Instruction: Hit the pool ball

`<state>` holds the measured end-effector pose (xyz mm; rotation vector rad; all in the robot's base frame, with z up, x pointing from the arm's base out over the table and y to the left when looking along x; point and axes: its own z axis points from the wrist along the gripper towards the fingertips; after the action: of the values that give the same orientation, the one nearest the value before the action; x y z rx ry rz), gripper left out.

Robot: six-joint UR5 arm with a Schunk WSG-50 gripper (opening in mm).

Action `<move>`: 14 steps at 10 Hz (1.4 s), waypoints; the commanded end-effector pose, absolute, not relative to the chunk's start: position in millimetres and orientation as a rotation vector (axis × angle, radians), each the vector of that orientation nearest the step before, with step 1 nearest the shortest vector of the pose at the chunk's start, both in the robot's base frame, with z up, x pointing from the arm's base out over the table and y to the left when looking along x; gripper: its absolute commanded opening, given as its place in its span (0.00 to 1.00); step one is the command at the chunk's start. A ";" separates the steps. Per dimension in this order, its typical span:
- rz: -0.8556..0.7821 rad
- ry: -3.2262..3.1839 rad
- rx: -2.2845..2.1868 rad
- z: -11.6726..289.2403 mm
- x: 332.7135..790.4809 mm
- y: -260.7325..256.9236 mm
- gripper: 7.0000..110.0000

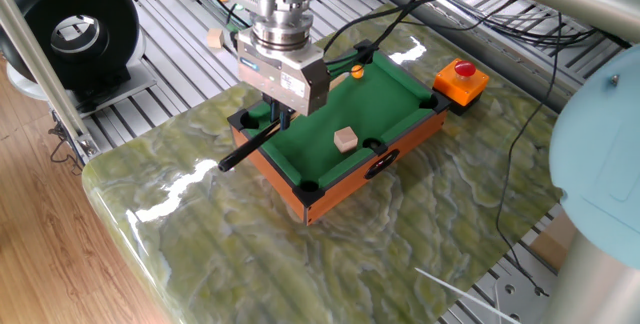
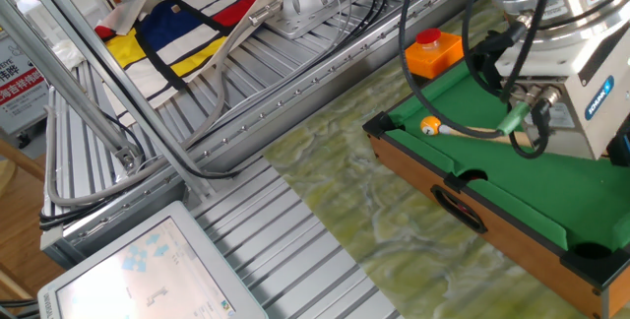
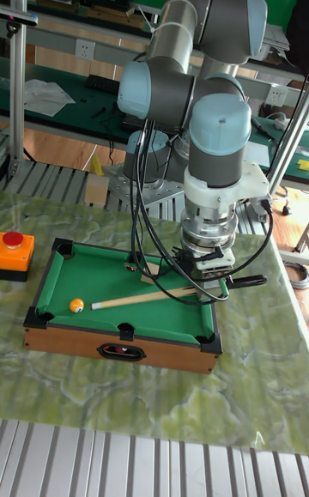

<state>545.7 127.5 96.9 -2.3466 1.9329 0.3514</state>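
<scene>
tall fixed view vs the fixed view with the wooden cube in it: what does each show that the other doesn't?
Only the tall view: the cue tip just short of the pool ball, a small gap between them. Only the cube view: the tan cube on the felt. Both: the mini pool table, the red button, the gripper holding the cue.

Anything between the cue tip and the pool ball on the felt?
Nothing visible. The cue held by the claw points straight at the pool ball, its tip just short of it on bare felt. The wooden cube sits off that line.
</scene>
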 end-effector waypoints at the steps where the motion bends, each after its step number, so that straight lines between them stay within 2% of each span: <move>1: 0.351 1.941 -2.348 96.4 544.6 126.3 0.00; 14: 0.412 1.869 -2.402 93.0 518.3 122.7 0.00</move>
<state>524.5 124.3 92.1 -2.4057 1.8762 0.3914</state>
